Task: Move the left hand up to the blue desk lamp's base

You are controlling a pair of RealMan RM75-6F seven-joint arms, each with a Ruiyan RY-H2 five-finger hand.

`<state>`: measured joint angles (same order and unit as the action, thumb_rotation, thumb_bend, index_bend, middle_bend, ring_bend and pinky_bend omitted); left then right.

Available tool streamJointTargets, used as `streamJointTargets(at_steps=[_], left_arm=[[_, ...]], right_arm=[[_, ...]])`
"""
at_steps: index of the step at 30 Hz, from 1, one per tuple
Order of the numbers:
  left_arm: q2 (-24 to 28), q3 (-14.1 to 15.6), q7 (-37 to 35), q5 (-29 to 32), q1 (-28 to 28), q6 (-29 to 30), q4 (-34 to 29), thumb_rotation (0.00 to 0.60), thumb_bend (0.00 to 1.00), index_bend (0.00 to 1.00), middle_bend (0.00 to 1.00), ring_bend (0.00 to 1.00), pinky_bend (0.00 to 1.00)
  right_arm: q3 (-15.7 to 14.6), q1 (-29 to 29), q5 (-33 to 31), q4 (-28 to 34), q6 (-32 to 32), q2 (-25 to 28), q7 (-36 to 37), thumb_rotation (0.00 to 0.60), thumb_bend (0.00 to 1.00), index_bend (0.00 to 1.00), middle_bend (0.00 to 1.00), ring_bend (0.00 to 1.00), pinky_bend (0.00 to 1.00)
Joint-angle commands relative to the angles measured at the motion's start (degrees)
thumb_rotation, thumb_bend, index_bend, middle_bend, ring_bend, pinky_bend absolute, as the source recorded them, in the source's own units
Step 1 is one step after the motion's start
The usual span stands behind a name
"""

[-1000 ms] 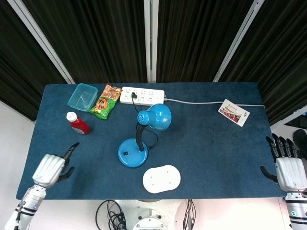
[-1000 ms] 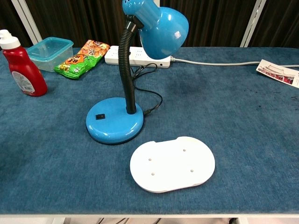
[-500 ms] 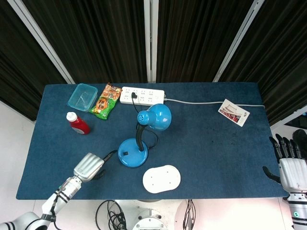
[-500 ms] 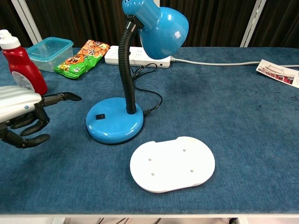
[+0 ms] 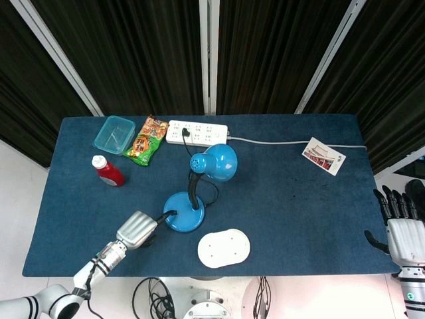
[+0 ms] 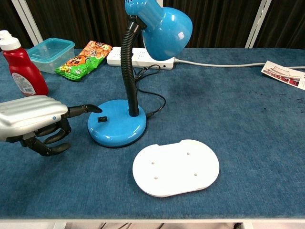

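While the blue table (image 5: 299, 199) fills most of the head view, the blue desk lamp (image 5: 211, 163) stands near its middle, its round base (image 6: 117, 128) at lower centre-left of the chest view. Coming in from the lower left, the left hand (image 6: 35, 123) holds nothing; one finger (image 6: 88, 109) points out over the base's left rim beside the small black switch (image 6: 100, 119), the rest curled under. I judge the approach nearly complete: what remains is a short, gentle close onto the base without nudging the lamp. Whether that fingertip already touches the base cannot be told. At the lower right edge of the head view, the right hand (image 5: 403, 232) rests empty, fingers straight and slightly apart, cut off below.
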<state>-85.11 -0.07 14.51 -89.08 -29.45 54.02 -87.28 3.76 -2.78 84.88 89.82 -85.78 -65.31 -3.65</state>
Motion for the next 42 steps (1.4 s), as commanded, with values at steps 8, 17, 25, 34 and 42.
streamJointTargets(at_steps=[8, 17, 25, 34, 42], left_arm=[[-1.37, 0.48, 3.03, 1.97, -1.02, -0.59, 1.15, 0.6, 0.43, 0.08, 0.8, 0.8, 0.79], [-1.43, 1.29, 3.83, 3.4, -1.01, -0.37, 1.28, 0.6, 0.43, 0.11, 0.8, 0.8, 0.79], [-1.5, 1.56, 4.19, 4.17, -1.2, 0.1, 1.14, 0.6, 0.43, 0.15, 0.8, 0.81, 0.79], [-0.2, -0.51, 1.45, 0.98, 1.42, 10.95, -0.58, 0.6, 0.43, 0.1, 0.79, 0.8, 0.79], [7.39, -2.61, -0.74, 1.52, 11.42, 29.72, -2.38, 0.6, 0.14, 0.1, 0.47, 0.41, 0.53]], right_arm=[[0.07, 0.19, -0.33, -0.53, -0.03, -0.04, 0.8, 0.6, 0.14, 0.0, 0.0, 0.0, 0.0], [0.05, 0.08, -0.52, -1.1, 0.5, -0.16, 1.43, 0.6, 0.14, 0.0, 0.0, 0.0, 0.0], [-0.03, 0.14, -0.72, -1.19, 0.7, -0.26, 1.33, 0.6, 0.14, 0.0, 0.0, 0.0, 0.0], [0.06, 0.05, -0.74, -1.06, 0.8, -0.25, 1.21, 0.6, 0.14, 0.0, 0.0, 0.0, 0.0], [0.05, -0.29, -0.31, -0.57, 1.05, -0.05, 0.98, 0.6, 0.14, 0.0, 0.0, 0.0, 0.0]])
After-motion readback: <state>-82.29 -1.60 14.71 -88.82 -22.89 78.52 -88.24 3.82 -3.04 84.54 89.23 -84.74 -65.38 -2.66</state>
